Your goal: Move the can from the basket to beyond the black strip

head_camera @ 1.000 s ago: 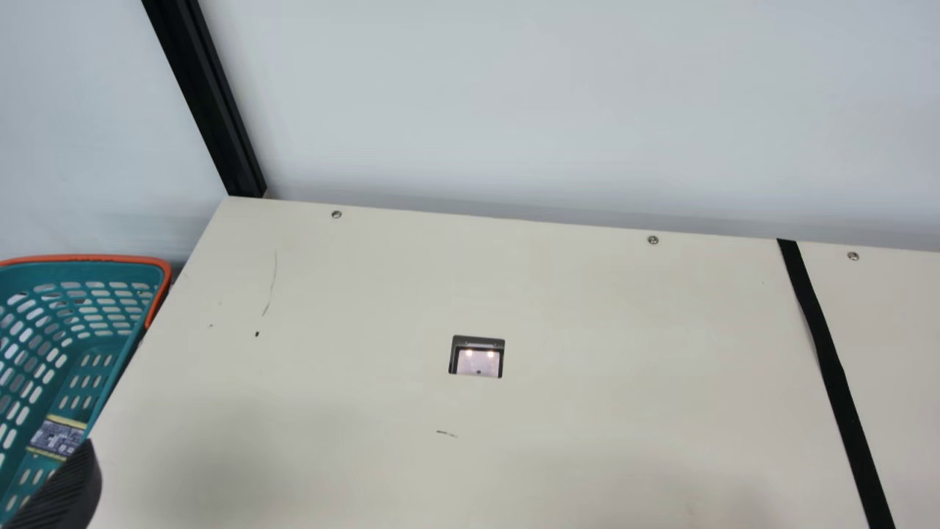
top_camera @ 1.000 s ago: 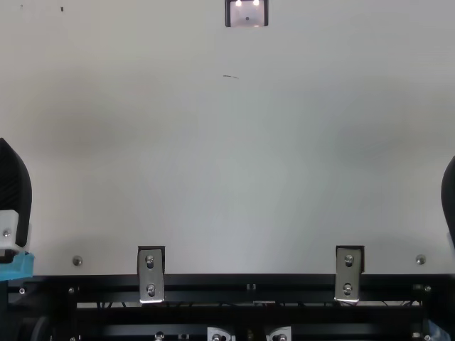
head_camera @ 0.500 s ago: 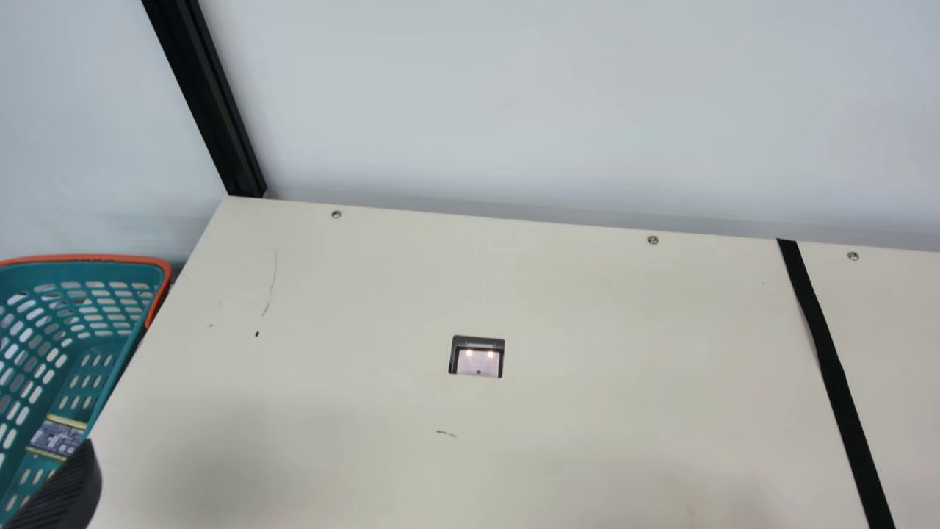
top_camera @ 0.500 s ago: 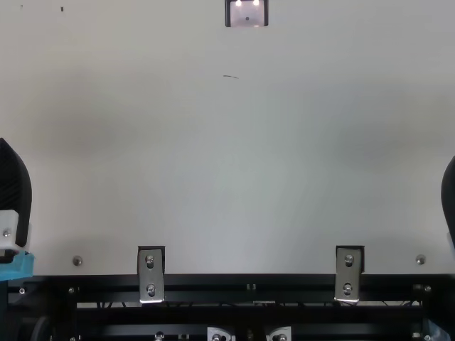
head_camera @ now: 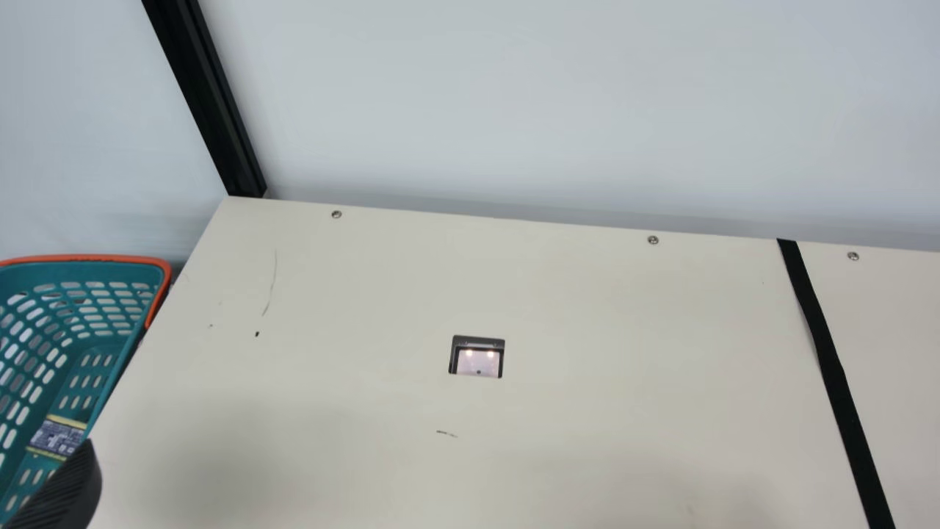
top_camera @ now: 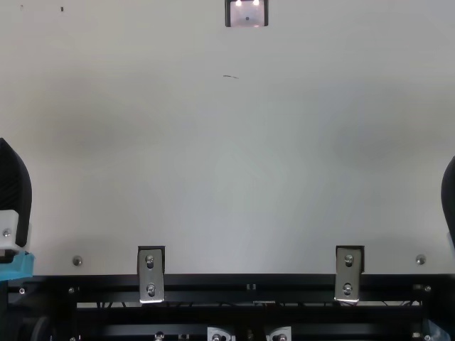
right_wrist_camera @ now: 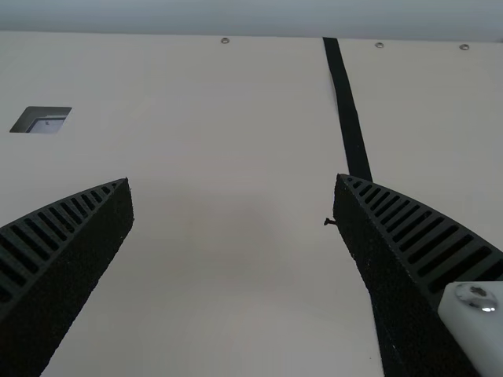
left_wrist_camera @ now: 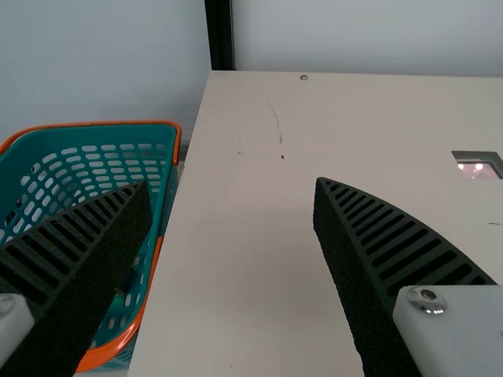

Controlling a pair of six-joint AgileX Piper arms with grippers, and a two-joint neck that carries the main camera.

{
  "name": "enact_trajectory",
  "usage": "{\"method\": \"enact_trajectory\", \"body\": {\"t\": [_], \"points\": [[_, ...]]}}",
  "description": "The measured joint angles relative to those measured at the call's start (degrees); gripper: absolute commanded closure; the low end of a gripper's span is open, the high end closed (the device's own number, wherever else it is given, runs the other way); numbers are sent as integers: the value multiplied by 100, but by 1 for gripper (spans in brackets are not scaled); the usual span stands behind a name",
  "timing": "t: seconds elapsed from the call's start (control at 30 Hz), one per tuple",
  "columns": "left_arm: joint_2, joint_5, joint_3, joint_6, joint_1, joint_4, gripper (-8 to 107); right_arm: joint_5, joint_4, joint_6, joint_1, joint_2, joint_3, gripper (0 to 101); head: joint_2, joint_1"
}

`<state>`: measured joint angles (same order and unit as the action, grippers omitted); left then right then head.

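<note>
A teal basket [head_camera: 128, 268] with an orange rim stands off the table's left edge in the main view. Inside lies a blue-grey patterned item [head_camera: 57, 436] with yellow edges, perhaps the can, partly cut off by the basket wall. My left gripper [head_camera: 64, 486] is at the lower left, close to the basket; its own wrist view shows the left gripper [left_wrist_camera: 232, 183] open and holding nothing. The right gripper [top_camera: 448, 199] is at the top view's right edge; in its wrist view the right gripper [right_wrist_camera: 233, 179] is open too. The black strip [head_camera: 830, 360] runs down the table's right part.
The cream table [head_camera: 352, 316] has a small rectangular cutout [head_camera: 477, 358] near its middle and screws along the far edge. A black post [head_camera: 209, 103] rises at the far left corner. Metal brackets [top_camera: 151, 273] line the near edge.
</note>
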<state>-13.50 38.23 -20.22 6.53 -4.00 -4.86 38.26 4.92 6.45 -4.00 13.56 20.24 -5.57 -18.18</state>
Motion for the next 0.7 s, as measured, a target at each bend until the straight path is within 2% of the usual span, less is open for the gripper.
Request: {"method": "enact_trajectory", "body": {"t": [0.7], "points": [[0,0,0,0,0,0,9,0,0,0,0,0,0,0,0,0]]}}
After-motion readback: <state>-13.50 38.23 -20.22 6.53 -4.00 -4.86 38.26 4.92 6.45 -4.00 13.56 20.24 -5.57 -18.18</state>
